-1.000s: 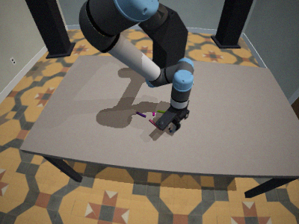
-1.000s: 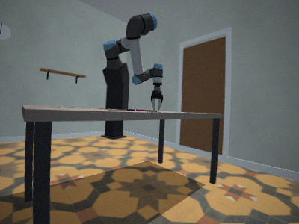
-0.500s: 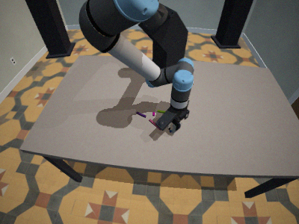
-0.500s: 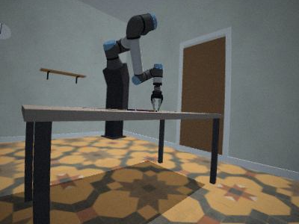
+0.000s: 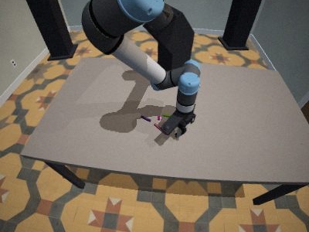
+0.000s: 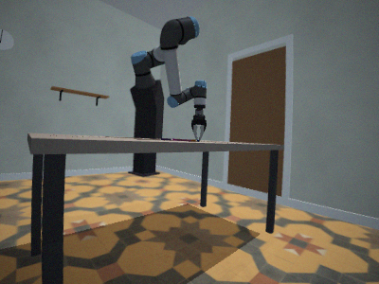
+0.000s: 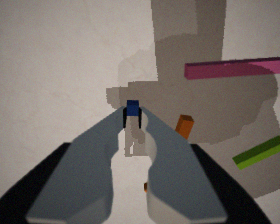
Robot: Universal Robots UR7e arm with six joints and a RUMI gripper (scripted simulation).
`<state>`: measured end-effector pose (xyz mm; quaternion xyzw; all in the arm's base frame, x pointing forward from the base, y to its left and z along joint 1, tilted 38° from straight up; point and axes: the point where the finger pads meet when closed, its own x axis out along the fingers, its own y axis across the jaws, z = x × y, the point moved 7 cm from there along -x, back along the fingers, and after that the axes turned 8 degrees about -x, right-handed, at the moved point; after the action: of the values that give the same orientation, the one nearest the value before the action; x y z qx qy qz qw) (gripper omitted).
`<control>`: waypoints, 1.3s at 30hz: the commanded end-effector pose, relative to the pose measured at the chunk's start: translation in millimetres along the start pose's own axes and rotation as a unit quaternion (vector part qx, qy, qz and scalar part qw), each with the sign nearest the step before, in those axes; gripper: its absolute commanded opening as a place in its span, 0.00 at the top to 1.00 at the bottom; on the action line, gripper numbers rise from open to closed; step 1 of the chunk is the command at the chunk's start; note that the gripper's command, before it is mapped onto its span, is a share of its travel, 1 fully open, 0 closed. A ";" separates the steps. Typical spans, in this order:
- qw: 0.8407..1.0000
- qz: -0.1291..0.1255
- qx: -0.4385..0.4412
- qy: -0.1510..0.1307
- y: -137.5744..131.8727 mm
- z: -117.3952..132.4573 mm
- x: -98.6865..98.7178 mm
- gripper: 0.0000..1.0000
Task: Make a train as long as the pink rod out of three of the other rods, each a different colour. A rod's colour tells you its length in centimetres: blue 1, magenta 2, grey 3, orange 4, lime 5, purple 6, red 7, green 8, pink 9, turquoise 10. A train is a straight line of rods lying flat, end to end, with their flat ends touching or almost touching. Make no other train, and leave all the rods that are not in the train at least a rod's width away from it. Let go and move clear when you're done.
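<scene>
My gripper (image 7: 132,108) (image 6: 198,140) is shut on the small blue rod (image 7: 132,107), low over the table. The pink rod (image 7: 232,69) (image 5: 157,126) lies beyond the tips to the right in the wrist view. An orange rod (image 7: 183,127) lies just right of the tips, partly hidden by the right finger. More orange (image 7: 145,187) shows between the fingers; I cannot tell if it is the same rod. The lime rod (image 7: 257,152) (image 5: 166,115) lies farther right. A magenta rod (image 5: 158,117) and a purple rod (image 5: 145,118) show in the top view.
The table (image 5: 96,151) (image 6: 114,146) carries the rods close together near its middle. The arm's shadow falls over them. The gripper hides part of the table in the top view. The robot's dark pedestal (image 5: 174,42) (image 6: 148,114) stands behind the table.
</scene>
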<state>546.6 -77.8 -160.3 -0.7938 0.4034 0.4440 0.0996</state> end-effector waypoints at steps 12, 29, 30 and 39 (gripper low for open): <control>1.000 0.000 0.001 0.000 0.2 -0.5 0.8 1.00; 1.000 0.000 0.001 0.000 0.2 -0.5 0.8 1.00; 1.000 0.000 0.001 0.000 0.2 -0.5 0.8 1.00; 1.000 0.000 -0.001 0.000 0.1 0.5 -9.6 1.00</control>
<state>546.4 -77.8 -160.2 -0.7937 0.4036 0.4441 0.0998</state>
